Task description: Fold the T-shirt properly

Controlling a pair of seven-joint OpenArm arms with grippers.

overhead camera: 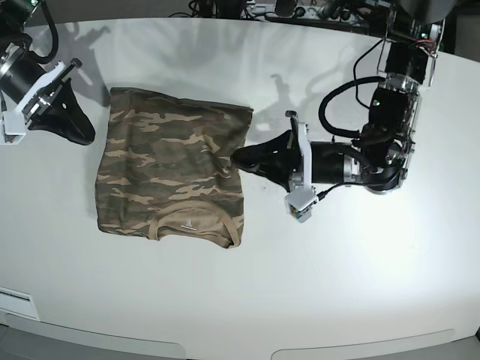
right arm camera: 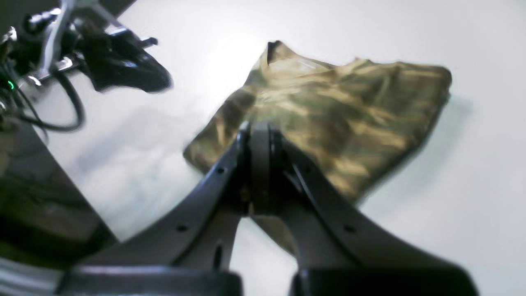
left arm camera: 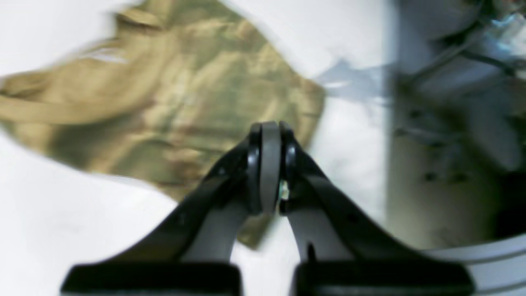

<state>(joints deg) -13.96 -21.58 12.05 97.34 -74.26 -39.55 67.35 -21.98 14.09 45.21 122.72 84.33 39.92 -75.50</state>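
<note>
Base view, left edge: my right gripper hangs high over the white table, clear of the cloth's upper left corner, its black fingers pressed together with nothing between them. Its own wrist camera confirms this, showing the two pads meeting flat with the shirt lying beyond and beneath the tips, no fold of cloth pinched that I can make out.

Centre-left: the camouflage T-shirt lies flat on the table, folded into a rough rectangle, sleeves not showing. The tan ribbed collar is at the near edge, facing the camera, with a small label mark just below it. The right-hand side of the rectangle shows a doubled layer, and there is a wrinkle near the middle of that edge.

Centre-right: my left gripper reaches in sideways, high over the table, tips at the shirt's right edge, about halfway along it. They do not touch the cloth. The left wrist picture is blurred; it shows the pads closed on each other, the shirt spread ahead and under the tips, and no cloth visibly caught between them.

Far right: the left arm's grey body and black cabling rise toward the table's back edge.
</note>
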